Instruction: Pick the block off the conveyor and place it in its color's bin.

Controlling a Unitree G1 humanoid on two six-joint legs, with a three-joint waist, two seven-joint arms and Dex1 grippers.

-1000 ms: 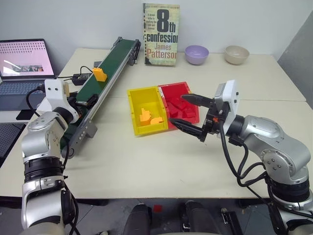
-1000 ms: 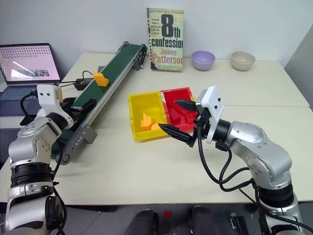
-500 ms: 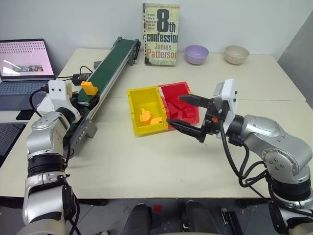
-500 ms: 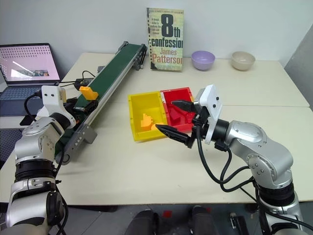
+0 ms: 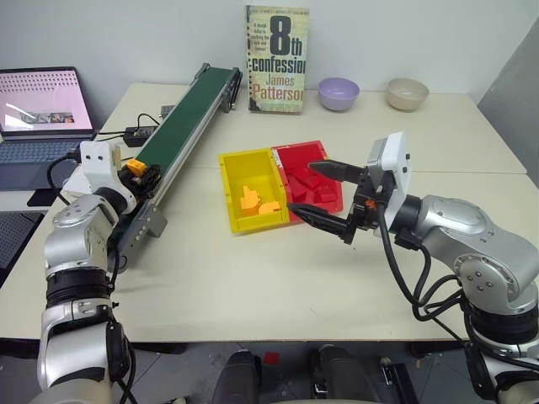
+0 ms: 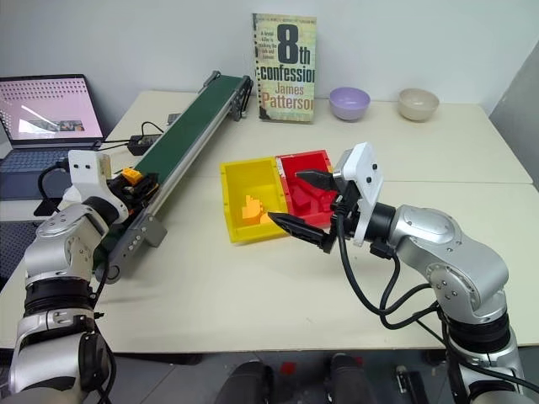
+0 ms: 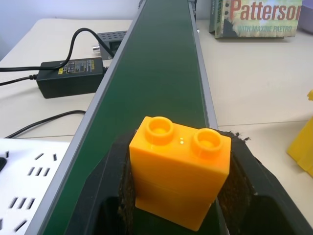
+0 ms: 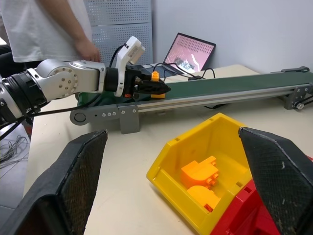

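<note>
Grab step: left gripper (image 7: 176,205) clamped on block (image 7: 179,169) over conveyor (image 7: 161,73). Right gripper (image 5: 324,202) gaping, idle. Next, probably lift, swing to yellow bin (image 5: 233,187).

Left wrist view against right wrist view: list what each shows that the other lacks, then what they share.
Left wrist alone: the power brick, the book, and the block's two studs up close. Right wrist alone: the laptop, a person, orange blocks in the yellow bin, the red bin. Shared: the conveyor and the left pincer shut on the block.
</note>
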